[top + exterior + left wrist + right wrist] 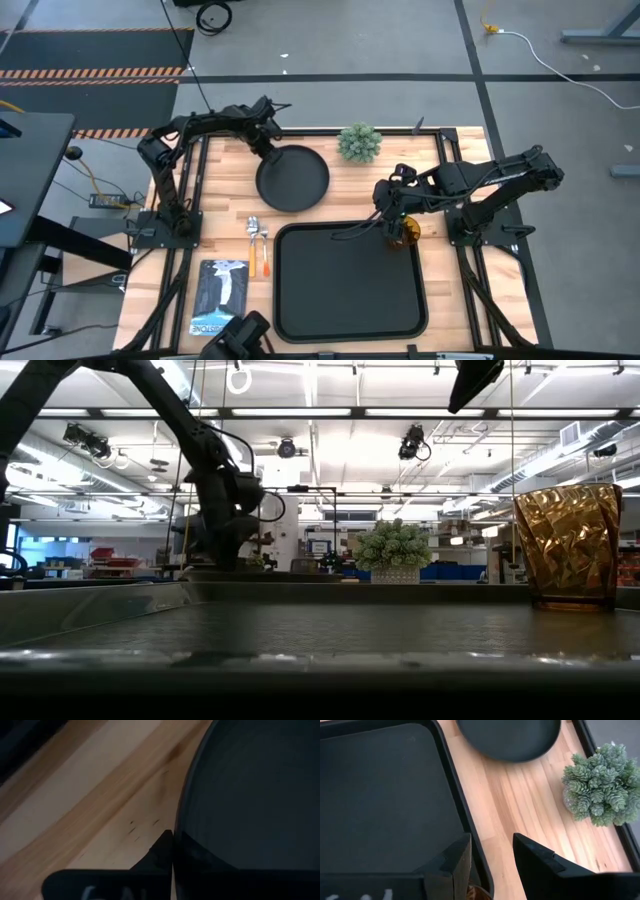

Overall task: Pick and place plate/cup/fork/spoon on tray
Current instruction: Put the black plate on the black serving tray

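The round black plate (292,180) lies on the wooden table beyond the black tray (348,300). My left gripper (268,152) is shut on its far-left rim. The amber cup (568,545) stands upright on its base in the tray's far right corner. My right gripper (492,851) hangs open above the cup (406,233), clear of it. The orange-handled fork and spoon (259,243) lie side by side on the table, left of the tray. My left gripper pinches the plate's raised rim (176,827) at its far-left side. One finger (159,851) is outside the rim; the other is over the plate's inside, dark against it. The fingers come steeply from above. The plate looks flat on the table.
A small green potted plant (360,142) stands at the table's far edge, right of the plate. A dark booklet (220,295) lies near the front left. Bare wood shows between the plate and the tray (520,795).
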Action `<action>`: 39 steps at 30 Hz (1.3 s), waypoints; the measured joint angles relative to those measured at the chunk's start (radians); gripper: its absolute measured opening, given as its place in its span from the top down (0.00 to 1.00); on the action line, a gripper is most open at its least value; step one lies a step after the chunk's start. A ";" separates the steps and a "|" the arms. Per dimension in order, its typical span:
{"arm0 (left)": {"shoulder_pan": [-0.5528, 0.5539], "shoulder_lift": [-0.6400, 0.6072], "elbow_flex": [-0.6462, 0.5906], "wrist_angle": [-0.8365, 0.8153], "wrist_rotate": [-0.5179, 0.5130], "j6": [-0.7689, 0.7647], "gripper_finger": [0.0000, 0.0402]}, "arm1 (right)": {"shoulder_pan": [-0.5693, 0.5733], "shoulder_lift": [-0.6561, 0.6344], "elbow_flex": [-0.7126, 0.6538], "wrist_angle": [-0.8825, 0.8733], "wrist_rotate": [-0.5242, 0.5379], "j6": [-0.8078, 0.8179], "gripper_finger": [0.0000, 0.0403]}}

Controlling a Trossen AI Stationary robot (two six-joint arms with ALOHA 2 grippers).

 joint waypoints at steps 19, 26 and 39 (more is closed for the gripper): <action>-0.018 -0.121 0.001 -0.052 0.087 0.002 0.97 | -0.021 0.000 0.000 0.009 -0.008 -0.017 0.62; -0.064 -0.124 0.001 -0.086 0.132 -0.005 0.97 | -0.021 0.000 0.000 0.010 -0.009 -0.022 0.62; -0.284 -0.124 0.017 -0.065 0.118 -0.076 0.97 | -0.028 0.000 0.000 0.011 -0.009 -0.034 0.62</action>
